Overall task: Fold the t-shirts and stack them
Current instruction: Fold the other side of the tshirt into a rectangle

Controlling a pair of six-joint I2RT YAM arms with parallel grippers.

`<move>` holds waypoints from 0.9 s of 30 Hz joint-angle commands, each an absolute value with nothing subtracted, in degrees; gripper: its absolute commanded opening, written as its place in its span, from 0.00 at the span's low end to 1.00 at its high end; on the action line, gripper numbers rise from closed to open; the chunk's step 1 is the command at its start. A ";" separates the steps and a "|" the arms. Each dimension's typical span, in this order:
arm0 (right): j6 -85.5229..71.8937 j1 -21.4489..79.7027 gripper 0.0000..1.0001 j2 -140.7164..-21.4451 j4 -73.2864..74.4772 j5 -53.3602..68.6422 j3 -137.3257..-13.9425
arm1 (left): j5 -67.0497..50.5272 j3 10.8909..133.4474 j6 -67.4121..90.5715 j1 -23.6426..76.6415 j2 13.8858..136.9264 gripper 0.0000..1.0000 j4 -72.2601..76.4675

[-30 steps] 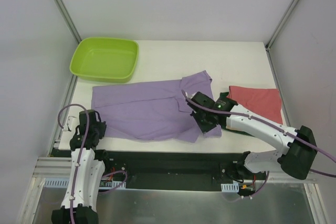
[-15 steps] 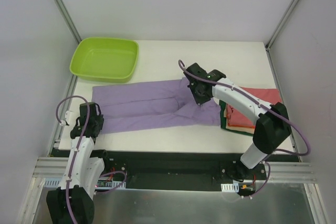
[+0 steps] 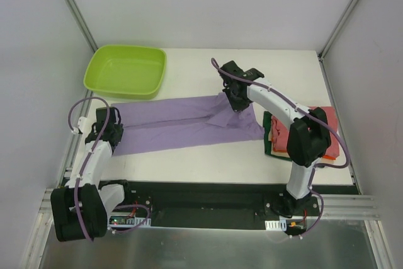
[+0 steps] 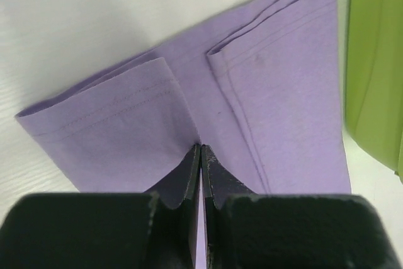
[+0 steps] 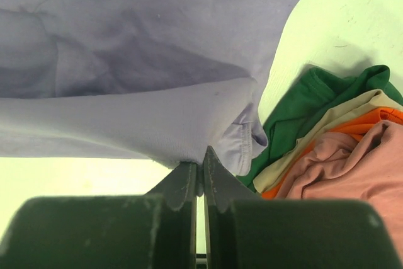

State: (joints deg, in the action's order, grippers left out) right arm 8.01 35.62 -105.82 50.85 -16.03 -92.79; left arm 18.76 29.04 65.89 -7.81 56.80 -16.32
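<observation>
Across mid-table, lilac shirt (image 3: 182, 124) clamped by left gripper (image 3: 112, 133) and right gripper (image 3: 235, 104), lime tub (image 3: 126, 70) behind, folded stack (image 3: 278, 135) alongside.

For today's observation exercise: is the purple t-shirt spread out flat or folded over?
Folded over lengthwise. The purple t-shirt forms a narrow doubled band; the left wrist view shows stacked hemmed layers.

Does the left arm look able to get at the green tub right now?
Probably, though not freely: the tub sits close beyond the left gripper with nothing between, but that gripper is shut on the purple shirt.
</observation>
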 commanded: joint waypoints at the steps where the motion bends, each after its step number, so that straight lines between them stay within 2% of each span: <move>1: 9.58 34.45 0.00 -107.13 53.88 -15.30 -96.06 | 21.10 32.95 62.67 -7.38 61.34 0.00 -12.22; 10: 9.05 32.96 0.01 -111.53 54.84 -14.68 -99.75 | 16.88 38.14 58.37 -7.47 72.41 0.00 -8.79; 11: 8.97 32.78 0.01 -112.23 55.02 -14.94 -100.36 | 16.70 38.49 57.49 -7.47 72.94 0.04 -8.35; 12: 8.70 32.61 0.01 -112.76 55.45 -15.38 -101.07 | 16.70 38.84 56.61 -7.47 73.65 0.11 -7.91; 13: 8.61 32.52 0.02 -113.63 55.81 -15.82 -102.21 | 16.87 39.20 55.73 -7.47 74.00 0.23 -7.91; 14: 8.44 32.35 0.03 -114.51 56.07 -16.17 -103.17 | 16.79 39.46 55.29 -7.47 74.18 0.50 -7.91; 17: 8.70 31.91 0.09 -117.15 56.25 -16.26 -106.34 | 15.82 39.03 54.84 -7.47 73.92 0.82 -7.65; 19: 9.92 31.29 0.19 -119.52 56.16 -16.96 -109.15 | 15.12 38.50 53.88 -7.47 72.69 0.92 -7.03; 20: 10.80 31.03 0.27 -120.75 55.90 -17.48 -110.90 | 14.86 38.24 53.53 -7.47 71.90 0.98 -6.86; 21: 11.94 30.59 0.36 -122.24 55.55 -18.01 -112.57 | 14.51 37.97 53.00 -7.47 70.94 0.99 -6.86; 24: 12.48 28.57 0.37 -126.73 55.55 -18.98 -118.11 | 10.65 36.83 51.60 -7.47 67.42 0.99 -6.68; 26: 13.09 27.69 0.40 -127.61 55.02 -19.33 -120.05 | 7.13 35.78 50.54 -7.47 63.92 0.99 -6.68; 27: 13.10 27.60 0.45 -127.10 55.54 -20.21 -120.49 | 6.08 34.90 50.28 -7.47 62.42 0.99 -6.68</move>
State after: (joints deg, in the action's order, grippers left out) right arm 11.05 29.50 -126.43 54.06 -16.78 -115.81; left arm 12.01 36.99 53.32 -7.84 68.66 -7.66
